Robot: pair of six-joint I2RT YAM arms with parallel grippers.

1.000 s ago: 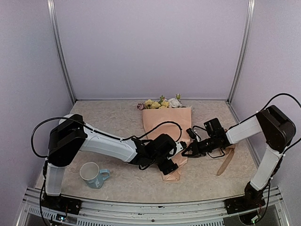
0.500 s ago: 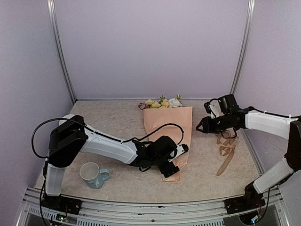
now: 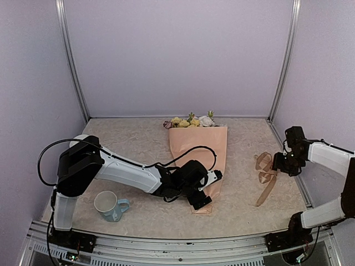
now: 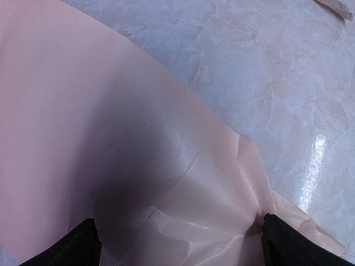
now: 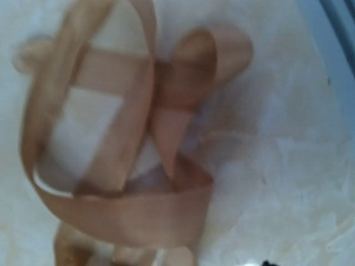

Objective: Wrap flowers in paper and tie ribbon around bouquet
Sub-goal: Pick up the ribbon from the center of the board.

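The bouquet lies in the middle of the table, with the flowers (image 3: 189,121) showing yellow and white at its far end. The peach paper (image 3: 195,148) is wrapped round them as a cone that narrows toward me. My left gripper (image 3: 203,192) is open wide over the narrow end, its fingertips (image 4: 83,245) either side of creased paper (image 4: 111,138). The tan ribbon (image 3: 265,167) lies looped at the right, one tail trailing toward me. My right gripper (image 3: 281,164) hovers at its right side, open and holding nothing. The ribbon (image 5: 127,216) fills the right wrist view, blurred.
A pale blue mug (image 3: 108,205) stands at the near left, beside the left arm's base. The marbled tabletop (image 3: 138,141) is walled on three sides, with metal posts (image 3: 72,61) at the back corners. The right arm reaches along the right wall.
My right gripper left the bouquet's lower end, swung up and right, then came down beside the ribbon with its jaws parted. The left gripper and bouquet stayed put.
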